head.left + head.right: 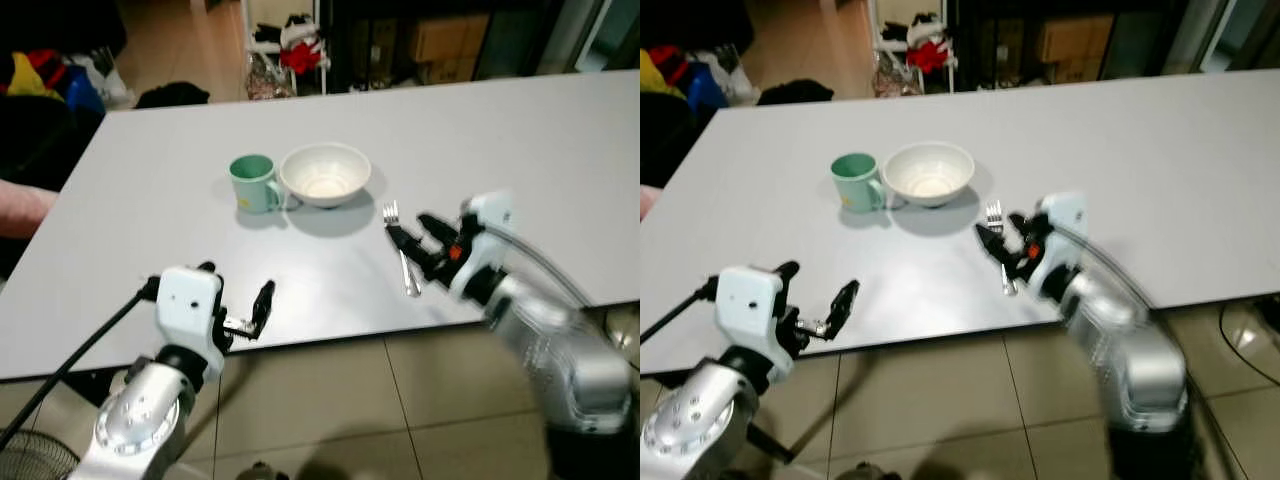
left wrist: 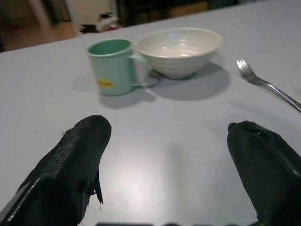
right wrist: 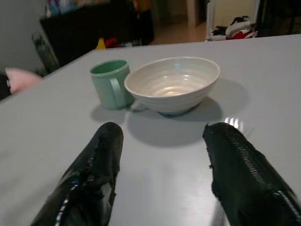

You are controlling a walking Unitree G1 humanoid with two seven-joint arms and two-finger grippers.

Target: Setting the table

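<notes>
On the grey table (image 1: 150,190), in the left eye view, a green mug (image 1: 254,183) is standing just left of a white bowl (image 1: 325,174), the two nearly touching. A metal fork (image 1: 401,247) is lying to the right of the bowl, tines pointing away from the robot. The right gripper (image 1: 420,238) is hovering over the fork's handle with its fingers spread and gripping nothing. The left gripper (image 1: 240,298) is hanging near the table's front edge, likewise spread and empty.

Along the left wrist view, both black fingers (image 2: 70,165) are standing wide apart above bare tabletop, with mug, bowl and fork beyond.

Along the right wrist view, the parted fingers (image 3: 94,174) are pointing toward the bowl and mug.
</notes>
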